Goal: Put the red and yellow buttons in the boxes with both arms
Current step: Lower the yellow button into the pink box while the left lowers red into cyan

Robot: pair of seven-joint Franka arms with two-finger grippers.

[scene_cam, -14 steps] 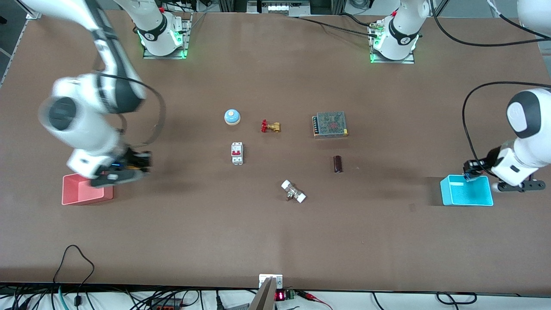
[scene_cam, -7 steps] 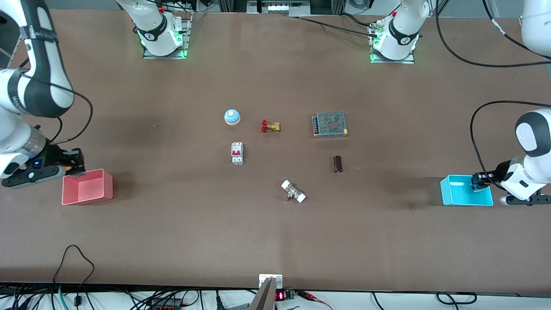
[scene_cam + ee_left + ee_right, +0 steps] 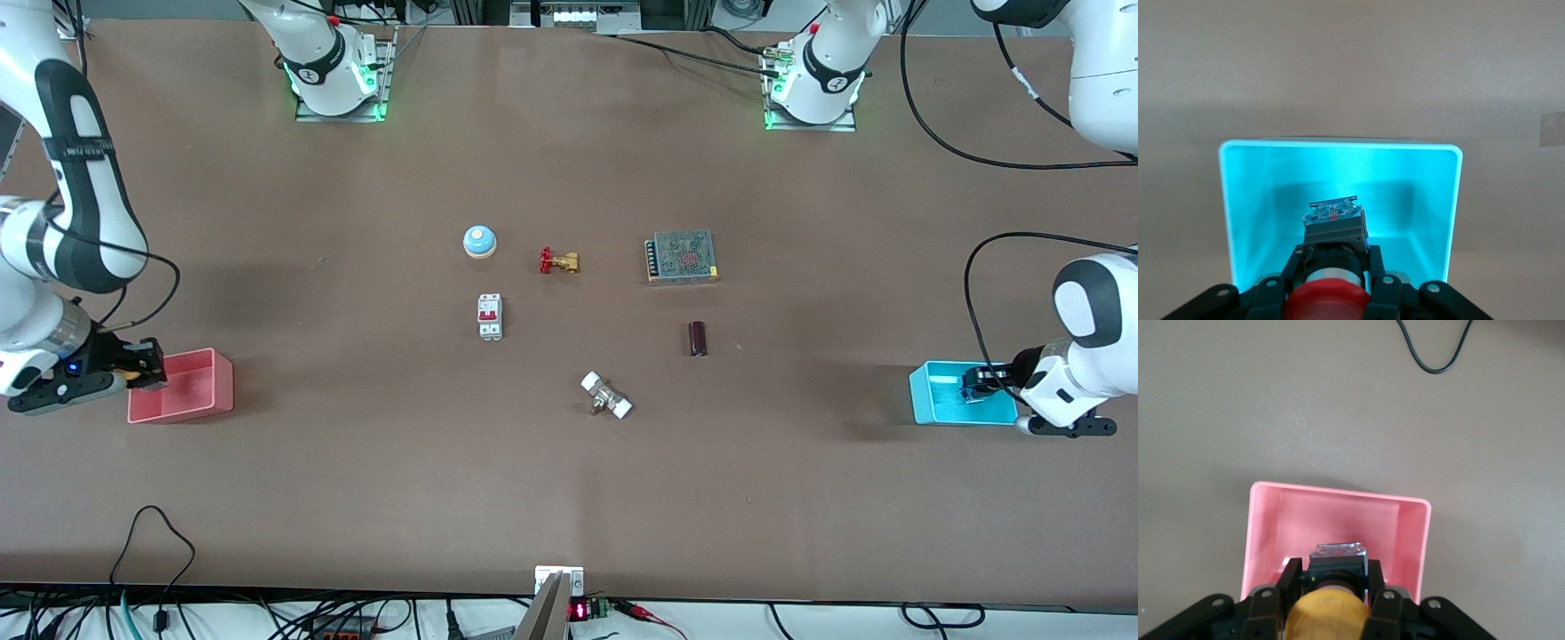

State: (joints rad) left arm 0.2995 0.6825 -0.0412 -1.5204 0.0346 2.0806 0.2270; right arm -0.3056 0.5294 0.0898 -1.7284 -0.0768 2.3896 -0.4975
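The left gripper (image 3: 976, 384) is clamping the red button (image 3: 1327, 303) and holding it over the open cyan box (image 3: 1245, 220), which is sitting toward the left arm's end of the table from the white breaker (image 3: 490, 316). The right gripper (image 3: 142, 366) is clamping the yellow button (image 3: 1329, 611) over the pink box (image 3: 1408, 527), which is sitting toward the right arm's end from the breaker.
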